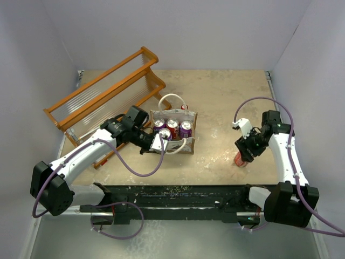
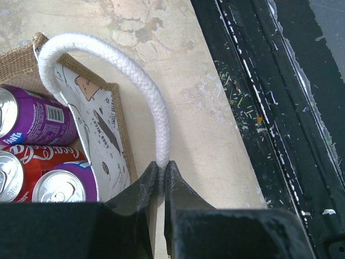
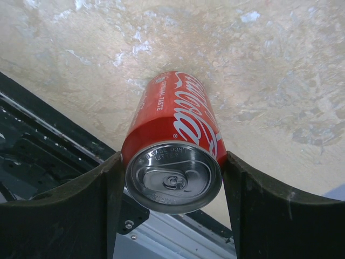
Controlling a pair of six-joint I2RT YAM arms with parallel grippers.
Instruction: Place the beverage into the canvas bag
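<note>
The canvas bag (image 1: 186, 144) stands at mid-table, tan with a pale printed panel (image 2: 102, 135), holding several purple and red cans (image 1: 172, 125). My left gripper (image 1: 158, 142) is shut on the bag's near white rope handle (image 2: 129, 70), pinching it between the fingertips (image 2: 161, 172). A red Coca-Cola can (image 1: 240, 159) stands upright on the table at the right. My right gripper (image 1: 246, 151) is closed on the can (image 3: 178, 124), with one finger (image 3: 97, 199) against each side of it near the top rim.
A wooden slatted rack (image 1: 102, 97) lies at the back left, behind the left arm. The black rail of the table's front edge (image 1: 172, 194) runs close to the can and the bag. White walls enclose the table.
</note>
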